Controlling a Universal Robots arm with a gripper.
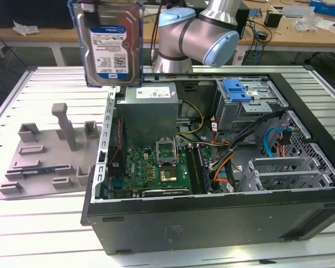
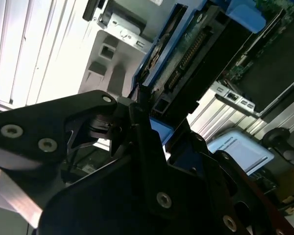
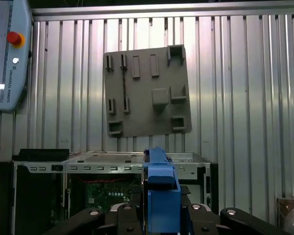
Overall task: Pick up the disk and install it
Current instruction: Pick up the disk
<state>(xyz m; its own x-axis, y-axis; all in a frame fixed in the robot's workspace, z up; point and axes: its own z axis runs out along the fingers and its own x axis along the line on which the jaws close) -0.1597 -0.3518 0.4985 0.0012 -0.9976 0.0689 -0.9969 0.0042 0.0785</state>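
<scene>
Starting at the exterior view's left, a grey fixture plate (image 1: 50, 159) is lying flat on the ribbed table (image 1: 33, 229). Just right of it, in the upper left of that frame, the disk (image 1: 111, 42) is hanging upright in the air. Its label is facing the camera, and it is well above the table and apart from the open computer case (image 1: 212, 223). Further right, inside the case, the power supply (image 1: 148, 106) is sitting against the far wall. Toward the upper right the metal drive cage (image 1: 251, 109) is showing its blue tab (image 1: 237, 89).

The grip seems to be the weak point. The disk appears to be held by one narrow edge of its plastic carrier, so a quick swing could make it pivot or slip. Its lower corner would be passing close to the case wall, the power supply and the loose cables (image 1: 223, 162), and a snag there could tilt it. A tilted carrier would likely jam against the cage.

In both wrist views the gripper (image 3: 161, 218) is pinching the disk. Its black fingers (image 2: 83, 110) are pressing on either side of the blue carrier. Most of the drive is reaching out beyond the fingertips.
</scene>
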